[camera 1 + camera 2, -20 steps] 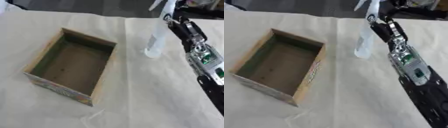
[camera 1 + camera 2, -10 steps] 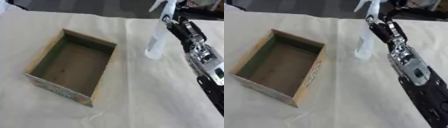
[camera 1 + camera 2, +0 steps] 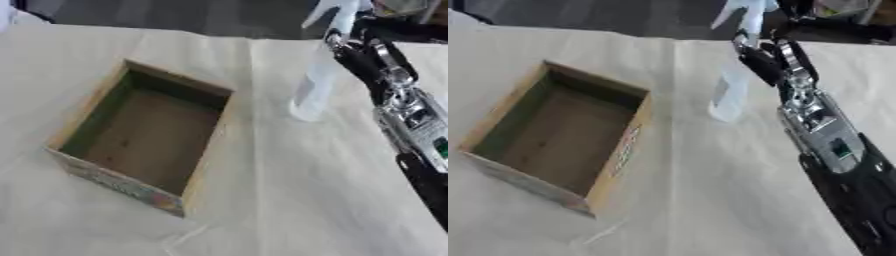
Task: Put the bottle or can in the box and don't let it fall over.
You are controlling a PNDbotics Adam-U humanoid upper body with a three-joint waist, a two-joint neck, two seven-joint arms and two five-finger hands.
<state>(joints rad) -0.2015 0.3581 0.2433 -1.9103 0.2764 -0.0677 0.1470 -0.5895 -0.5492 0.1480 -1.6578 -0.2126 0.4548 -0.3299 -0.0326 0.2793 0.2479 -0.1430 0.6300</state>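
we see our right hand [image 3: 765, 62] open at a clear spray bottle [image 3: 317, 85], upright at the far right of the cloth-covered desk [image 3: 289, 190]. an open cardboard box [image 3: 144, 135] sits well apart to its left, and the bottle is outside it

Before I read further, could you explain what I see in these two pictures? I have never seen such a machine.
Both pictures come from one stereo camera in a humanoid robot's head, looking down at a table covered with pale cloth. The black and silver arm entering from the right is the robot's right arm. Its right hand is open at a clear spray bottle, which stands upright to the right of an open, empty cardboard box. The bottle is not yet in the box. The left hand is not visible.
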